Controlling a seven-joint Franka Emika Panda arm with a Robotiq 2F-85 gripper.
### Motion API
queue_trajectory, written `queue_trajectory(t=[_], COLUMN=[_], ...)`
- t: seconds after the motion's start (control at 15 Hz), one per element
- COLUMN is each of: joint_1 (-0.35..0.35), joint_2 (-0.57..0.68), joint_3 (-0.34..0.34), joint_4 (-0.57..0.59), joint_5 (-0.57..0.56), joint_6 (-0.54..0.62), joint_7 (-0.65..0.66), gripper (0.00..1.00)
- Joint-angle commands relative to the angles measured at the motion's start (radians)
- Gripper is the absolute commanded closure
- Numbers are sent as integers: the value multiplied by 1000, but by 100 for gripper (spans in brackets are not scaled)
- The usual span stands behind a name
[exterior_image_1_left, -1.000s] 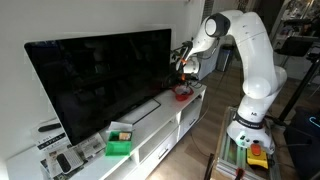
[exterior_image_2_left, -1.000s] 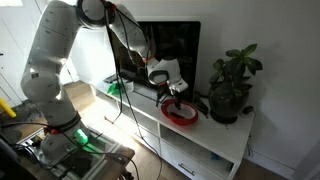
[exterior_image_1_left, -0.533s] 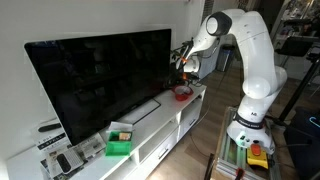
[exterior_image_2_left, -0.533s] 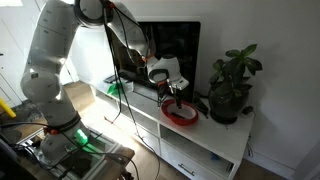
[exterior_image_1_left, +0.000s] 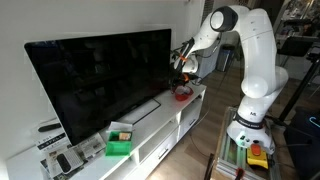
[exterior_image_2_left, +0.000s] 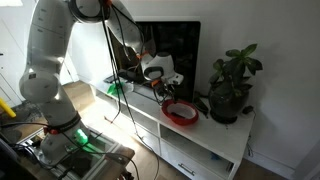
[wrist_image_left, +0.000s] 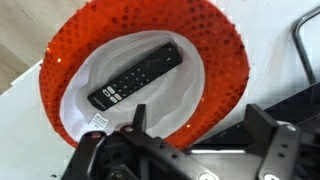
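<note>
A red sequined hat (wrist_image_left: 215, 45) with a white lining lies upside down on the white cabinet (exterior_image_1_left: 172, 122). A black remote control (wrist_image_left: 135, 77) lies slantwise inside it. My gripper (wrist_image_left: 200, 118) hangs open just above the hat's near rim, with nothing between its fingers. In both exterior views the gripper (exterior_image_1_left: 183, 68) (exterior_image_2_left: 165, 82) is a short way above the hat (exterior_image_1_left: 182, 94) (exterior_image_2_left: 181, 113), next to the end of the television.
A large black television (exterior_image_1_left: 100, 80) fills most of the cabinet top. A potted plant (exterior_image_2_left: 232, 85) stands right beside the hat. A green box (exterior_image_1_left: 120, 140) and small devices sit at the cabinet's other end. A black stand leg (wrist_image_left: 302, 45) shows at the wrist view's edge.
The jaws have opened wide and the gripper has lifted a little away from the hat. The remote now lies free in the hat.
</note>
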Motion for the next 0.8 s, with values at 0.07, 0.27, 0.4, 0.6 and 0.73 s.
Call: queue_trajectory(t=[0.07, 0.27, 0.4, 0.6, 0.73], joint_1=[-56, -69, -55, -46, -46], joint_2=[-51, -45, -30, -16, -16], joint_3=[98, 133, 121, 117, 116], joint_4=[-90, -114, -121, -110, -115], joint_5=[-55, -100, -159, -169, -180], joint_6=[1, -12, -15, -1, -1], joint_7=[-183, -285, -332, -285, -293], gripper=[0, 0, 0, 0, 0])
